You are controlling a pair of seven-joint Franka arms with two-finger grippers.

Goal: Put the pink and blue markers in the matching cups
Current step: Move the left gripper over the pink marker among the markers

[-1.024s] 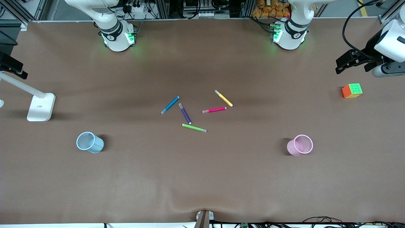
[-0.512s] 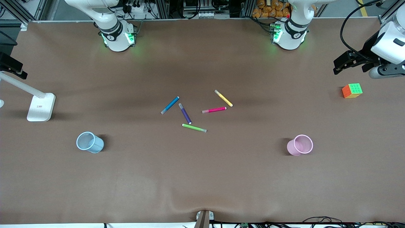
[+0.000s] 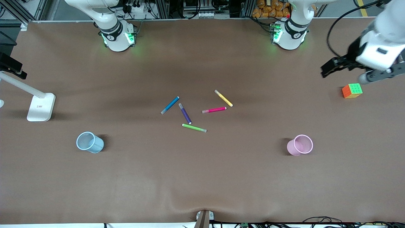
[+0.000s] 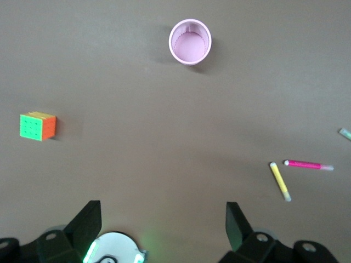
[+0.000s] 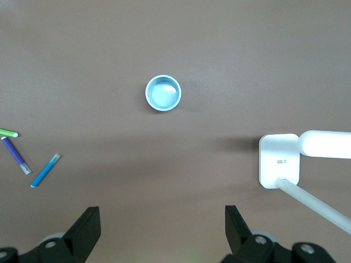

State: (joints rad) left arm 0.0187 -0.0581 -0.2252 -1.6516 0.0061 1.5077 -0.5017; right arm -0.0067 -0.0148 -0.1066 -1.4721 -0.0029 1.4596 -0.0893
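Blue cup stands toward the right arm's end; blue marker and pink marker lie mid-table, pink cup upright; left gripper hangs spread wide near the cube; right gripper high, jaws apart

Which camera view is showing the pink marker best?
The front view: the pink marker lies whole among the other markers. The left wrist view shows it small, near the picture's edge. The right wrist view does not show it.
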